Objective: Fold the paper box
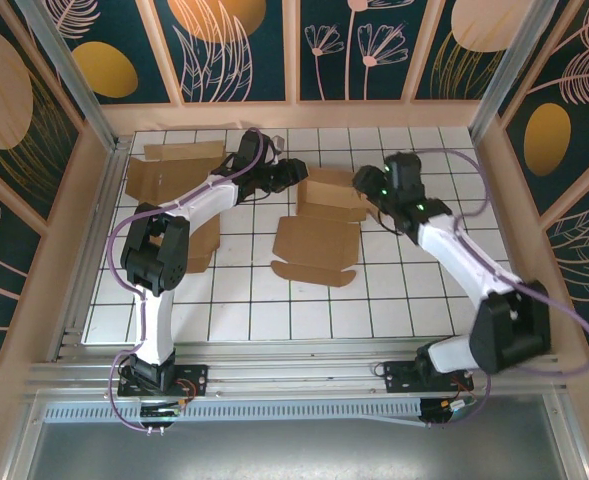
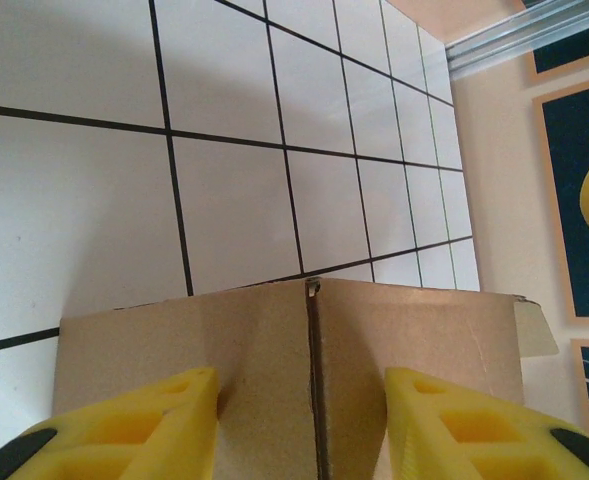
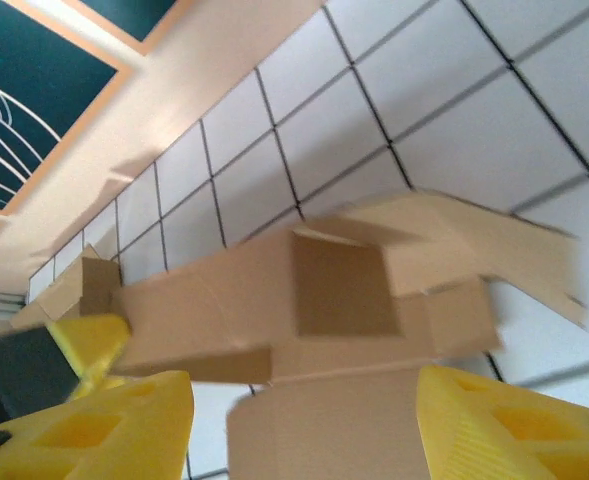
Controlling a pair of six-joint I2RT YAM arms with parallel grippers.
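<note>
White grid table (image 1: pixel 234 300); box (image 1: pixel 319 225) mid-table, half-formed, front flap lying flat. L gripper (image 2: pixel 299 380) part open, straddling seamed wall, no grip seen. R gripper (image 3: pixel 304 385) wide, empty, flaps ahead. Advice: L steadies wall, R pushes side flap in slowly, square to crease.

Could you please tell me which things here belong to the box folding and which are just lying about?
In the job: half-folded paper box, mid-table.
Lying about: flat cardboard blank, rear left.
</note>
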